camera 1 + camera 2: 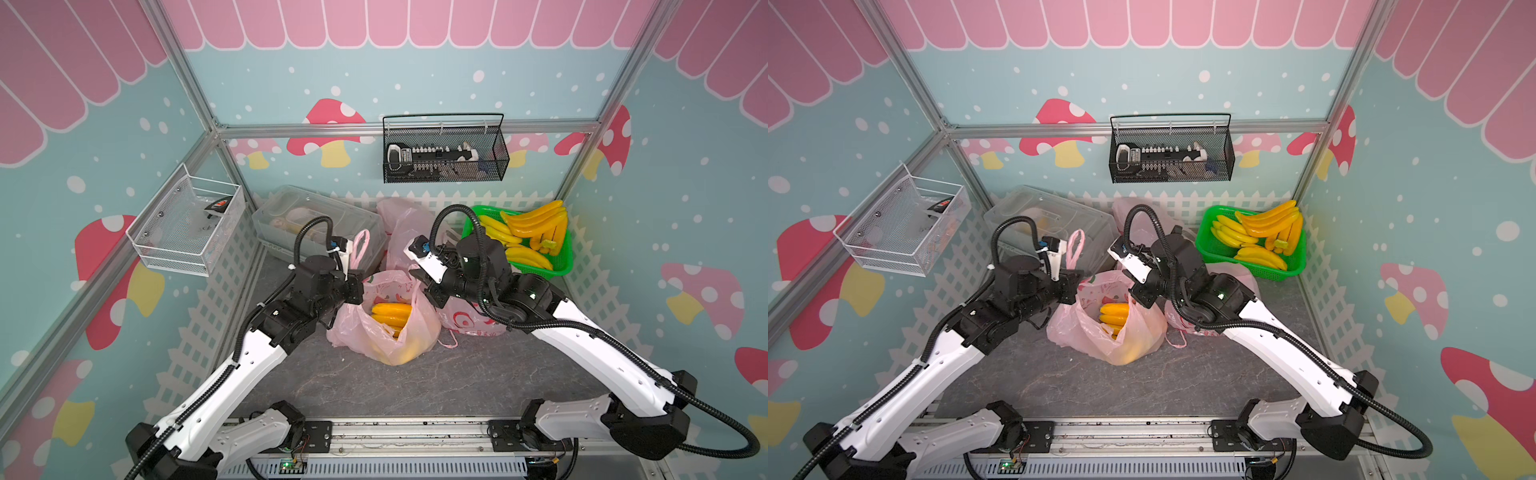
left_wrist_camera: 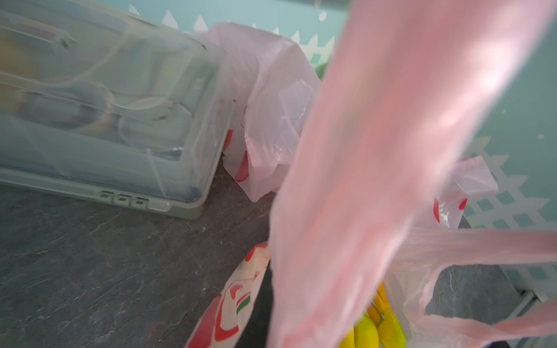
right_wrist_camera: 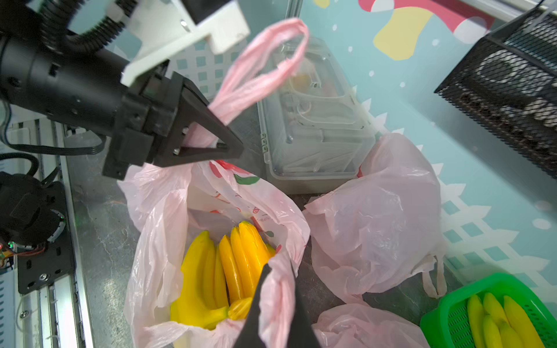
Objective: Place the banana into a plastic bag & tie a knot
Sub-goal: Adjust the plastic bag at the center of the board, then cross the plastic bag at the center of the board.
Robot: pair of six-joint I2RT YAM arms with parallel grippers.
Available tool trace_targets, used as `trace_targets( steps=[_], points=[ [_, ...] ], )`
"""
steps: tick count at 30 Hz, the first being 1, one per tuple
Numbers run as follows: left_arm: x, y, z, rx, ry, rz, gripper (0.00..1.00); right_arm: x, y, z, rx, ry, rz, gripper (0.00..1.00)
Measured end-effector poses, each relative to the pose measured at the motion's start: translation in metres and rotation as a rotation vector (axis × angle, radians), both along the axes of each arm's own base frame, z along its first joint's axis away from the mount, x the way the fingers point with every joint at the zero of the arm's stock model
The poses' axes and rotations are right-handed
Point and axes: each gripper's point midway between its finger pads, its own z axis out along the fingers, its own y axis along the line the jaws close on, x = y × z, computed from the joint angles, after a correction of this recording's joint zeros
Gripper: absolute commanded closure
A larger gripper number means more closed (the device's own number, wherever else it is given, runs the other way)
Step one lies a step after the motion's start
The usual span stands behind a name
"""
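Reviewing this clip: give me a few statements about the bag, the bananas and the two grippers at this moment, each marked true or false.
1. A bunch of bananas lies inside the open pink plastic bag. True.
2. The left gripper is shut on one bag handle. True.
3. The right gripper hangs open, clear of the bag. False: it is shut on the bag's other handle, at the rim.
4. The bag's handles are already knotted together. False: each gripper holds a separate handle and the mouth is still open.
5. The green basket is empty. False: it holds more bananas.
6. A clear plastic box stands behind the bag. True.
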Motion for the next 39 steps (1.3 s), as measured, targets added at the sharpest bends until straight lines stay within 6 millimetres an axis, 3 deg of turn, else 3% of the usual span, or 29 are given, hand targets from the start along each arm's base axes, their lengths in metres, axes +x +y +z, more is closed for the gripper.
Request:
trace_targets(
  steps=[4, 7, 10, 18, 39],
  points=[
    [-0.022, -0.046, -0.02, 0.049, 0.038, -0.195, 0.98, -0.005, 0.008, -0.011, -0.039, 0.008, 0.054, 1.0],
    [-0.034, -0.061, -0.025, 0.052, 0.049, -0.283, 0.97, -0.012, 0.011, -0.013, -0.057, -0.001, 0.097, 1.0],
    [-0.038, -0.065, -0.025, 0.049, 0.048, -0.32, 0.94, -0.019, 0.013, -0.016, -0.081, -0.007, 0.132, 1.0],
    [-0.055, -0.077, -0.026, 0.055, 0.047, -0.433, 0.76, -0.028, 0.001, -0.012, -0.111, -0.037, 0.152, 1.0],
    [-0.074, -0.089, -0.014, 0.001, -0.078, -0.552, 0.45, -0.028, 0.001, -0.017, -0.15, -0.058, 0.163, 1.0]
  ],
)
